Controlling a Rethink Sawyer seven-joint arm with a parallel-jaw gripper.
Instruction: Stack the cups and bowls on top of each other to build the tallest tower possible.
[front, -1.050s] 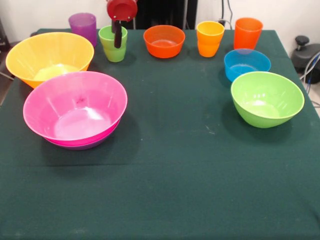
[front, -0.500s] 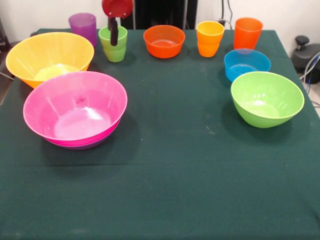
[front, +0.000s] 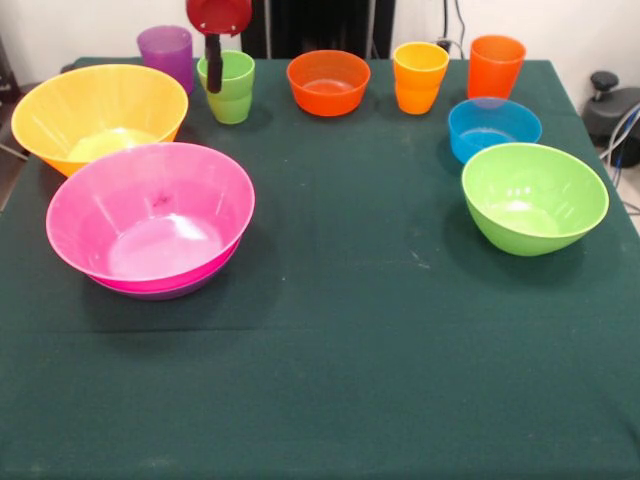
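Green cup under the gripper

We are seeing the red and black gripper (front: 214, 70) hanging at the left rim of the light green glossy plastic cup (front: 229, 88), beside the purple plastic cup (front: 166, 54); we cannot tell its opening or any hold.

Light is bright and even from above, so the dark green counter (front: 350, 350) shows only soft, short shadows pooled close under each vessel, deepest beneath the pink bowl (front: 150, 215) at the left of the frame. Pale glare patches sit on the glossy floors of the pink bowl, the yellow bowl (front: 98, 112) and the green bowl (front: 534, 195). Focus is fairly sharp throughout, with slight softness along the top edge.
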